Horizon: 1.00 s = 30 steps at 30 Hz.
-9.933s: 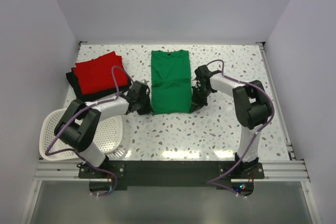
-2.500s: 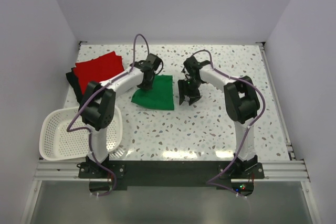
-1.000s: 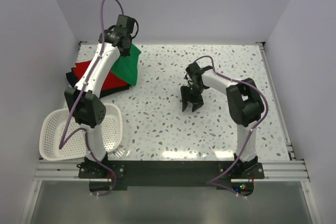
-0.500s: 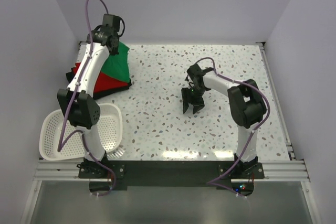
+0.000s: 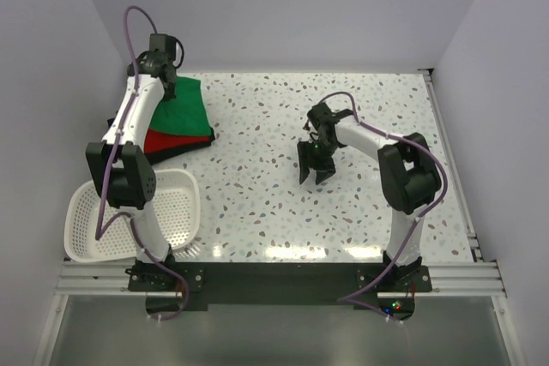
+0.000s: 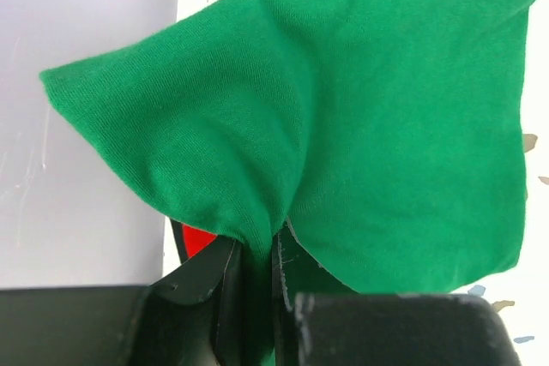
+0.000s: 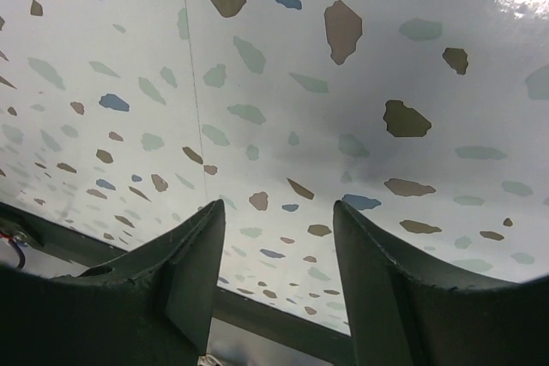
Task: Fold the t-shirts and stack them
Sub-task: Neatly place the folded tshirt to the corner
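Observation:
My left gripper (image 5: 165, 83) is shut on a bunched fold of the bright green t-shirt (image 5: 185, 109) at the far left of the table. The shirt drapes down over the red t-shirt (image 5: 163, 140), whose front edge shows below it. A thin dark rim of the black t-shirt (image 5: 190, 148) lies under the red one. In the left wrist view the green t-shirt (image 6: 360, 109) fills the frame, pinched in my left gripper (image 6: 256, 250), with a bit of the red t-shirt (image 6: 196, 239) behind. My right gripper (image 5: 315, 169) hangs open over bare table, nothing in my right gripper (image 7: 279, 212).
A white slotted basket (image 5: 81, 220) sits at the near left beside the left arm's base. The left wall stands close beside the shirt pile. The speckled table (image 5: 257, 177) runs between the pile and the right arm.
The left arm has swung further left and a little to the front with the green t-shirt, which now hangs lower over the red one. The right arm has barely moved.

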### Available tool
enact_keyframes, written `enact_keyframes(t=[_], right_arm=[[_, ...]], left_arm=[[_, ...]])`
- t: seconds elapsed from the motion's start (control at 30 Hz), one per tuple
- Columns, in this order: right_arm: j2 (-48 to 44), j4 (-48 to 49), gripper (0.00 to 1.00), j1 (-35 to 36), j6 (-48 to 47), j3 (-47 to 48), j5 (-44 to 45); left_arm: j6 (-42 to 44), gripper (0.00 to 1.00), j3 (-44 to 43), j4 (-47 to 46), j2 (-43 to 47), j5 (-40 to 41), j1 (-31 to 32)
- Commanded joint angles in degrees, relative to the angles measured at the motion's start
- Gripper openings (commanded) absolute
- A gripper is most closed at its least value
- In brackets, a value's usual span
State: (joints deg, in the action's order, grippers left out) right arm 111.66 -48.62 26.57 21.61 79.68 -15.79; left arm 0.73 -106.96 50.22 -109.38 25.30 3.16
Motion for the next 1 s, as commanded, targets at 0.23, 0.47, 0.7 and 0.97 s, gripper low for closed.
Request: enact_keyframes(t=[0.23, 0.47, 0.7, 0.97], right_arm=[[-2.8, -1.2, 0.57, -0.1, 0.0, 0.2, -0.5], [-4.5, -2.4, 0.58, -0.1, -0.8, 0.7, 0.1], [-8.3, -2.8, 0.58, -0.1, -0.9, -0.3, 1.9], [-15.1, -2.4, 0.58, -0.1, -0.3, -3.6, 6.0]], left_arm=[[0.8, 0.4, 2.5, -1.5, 2.9, 1.7, -7.4], [-4.5, 0.94, 4.3, -0.2, 5.9, 3.0, -13.1], [-10.3, 1.0, 9.5, -5.5, 14.5, -3.8, -12.8], [-19.2, 1.0, 26.2, -14.7, 29.9, -4.0, -1.9]])
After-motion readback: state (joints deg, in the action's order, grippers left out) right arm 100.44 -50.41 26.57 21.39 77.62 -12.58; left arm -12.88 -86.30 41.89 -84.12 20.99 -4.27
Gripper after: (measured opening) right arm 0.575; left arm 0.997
